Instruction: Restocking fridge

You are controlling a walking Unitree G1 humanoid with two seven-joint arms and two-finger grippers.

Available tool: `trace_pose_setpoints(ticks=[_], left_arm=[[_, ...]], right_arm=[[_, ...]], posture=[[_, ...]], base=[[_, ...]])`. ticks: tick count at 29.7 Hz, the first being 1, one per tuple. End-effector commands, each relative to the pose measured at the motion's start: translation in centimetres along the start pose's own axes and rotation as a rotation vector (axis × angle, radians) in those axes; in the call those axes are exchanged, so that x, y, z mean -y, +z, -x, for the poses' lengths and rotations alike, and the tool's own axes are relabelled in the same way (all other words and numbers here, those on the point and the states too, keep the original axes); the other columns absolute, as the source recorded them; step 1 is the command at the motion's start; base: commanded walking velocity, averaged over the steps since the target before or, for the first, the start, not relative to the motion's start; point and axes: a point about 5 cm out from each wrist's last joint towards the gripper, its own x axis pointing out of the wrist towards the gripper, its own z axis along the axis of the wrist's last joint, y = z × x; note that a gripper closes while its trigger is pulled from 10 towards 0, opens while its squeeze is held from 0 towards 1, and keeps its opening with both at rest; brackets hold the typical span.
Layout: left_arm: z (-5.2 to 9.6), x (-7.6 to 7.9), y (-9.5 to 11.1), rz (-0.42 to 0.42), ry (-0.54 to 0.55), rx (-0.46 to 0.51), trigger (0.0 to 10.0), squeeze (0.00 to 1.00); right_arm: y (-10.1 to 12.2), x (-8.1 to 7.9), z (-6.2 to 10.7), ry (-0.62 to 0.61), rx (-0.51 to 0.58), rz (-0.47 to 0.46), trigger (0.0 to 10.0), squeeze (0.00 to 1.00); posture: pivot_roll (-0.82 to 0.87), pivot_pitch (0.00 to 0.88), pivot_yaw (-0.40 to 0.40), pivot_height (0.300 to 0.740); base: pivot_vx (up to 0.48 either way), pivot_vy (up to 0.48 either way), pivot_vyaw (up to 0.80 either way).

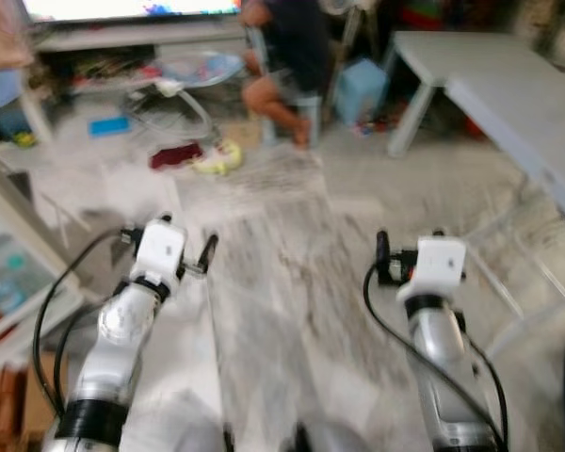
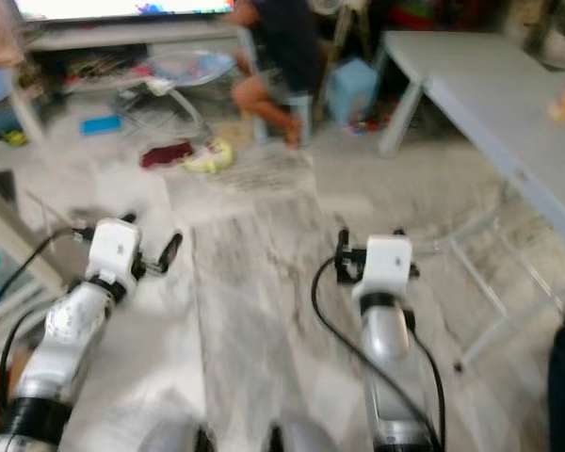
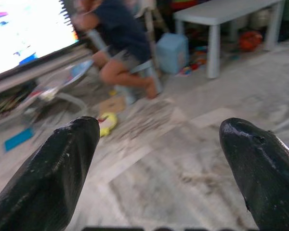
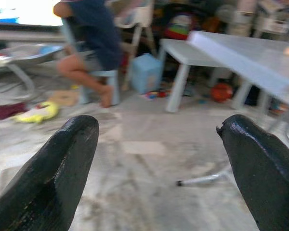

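Observation:
The picture is blurred. At the far left edge stands a white fridge shelf [image 1: 38, 315] with a few blue-capped bottles [image 1: 2, 290] in it. My left arm [image 1: 122, 320] is held out low over the marble floor, a little to the right of that shelf. My left gripper [image 3: 159, 130] is open with nothing between its black fingers. My right arm [image 1: 433, 320] reaches forward over the floor, level with the left one. My right gripper [image 4: 159, 127] is open and holds nothing either.
A person [image 1: 287, 56] sits on a small stool ahead, by a TV stand [image 1: 122, 42]. A grey table [image 1: 508, 94] stands along the right, its legs reaching the floor. A baby bouncer [image 1: 184, 80], a red cloth [image 1: 174, 155] and a yellow toy [image 1: 218, 158] lie ahead.

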Motion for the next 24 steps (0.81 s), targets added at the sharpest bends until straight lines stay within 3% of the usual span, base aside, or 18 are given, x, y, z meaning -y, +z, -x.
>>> trace_pose_setpoints(ticks=[1, 4, 17, 24], left_arm=[[-0.35, 1.00, 0.38, -0.012, -0.041, 0.018, 10.0, 0.00], [-0.42, 1.14, 0.36, -0.004, -0.047, 0.019, 10.0, 0.00], [-0.85, 1.07, 0.47, -0.011, -0.046, 0.023, 10.0, 0.00], [-0.98, 1.25, 0.34, 0.010, -0.037, 0.024, 10.0, 0.00]], right_arm=[[0.14, 0.84, -0.04, -0.022, 0.009, 0.012, 10.0, 0.00], [0.17, 0.75, -0.04, -0.020, 0.013, 0.012, 10.0, 0.00], [0.26, 0.60, -0.09, -0.010, 0.027, 0.020, 10.0, 0.00], [0.32, 0.58, -0.19, -0.008, 0.033, 0.023, 10.0, 0.00]], posture=[[-0.05, 0.073, -0.039, 0.740], [-0.05, 0.072, -0.039, 0.740], [-0.05, 0.066, -0.038, 0.740], [-0.06, 0.061, -0.039, 0.740]], base=[[0.480, 0.000, -0.80], [0.480, 0.000, -0.63], [0.480, 0.000, 0.00], [0.480, 0.000, -0.73]])
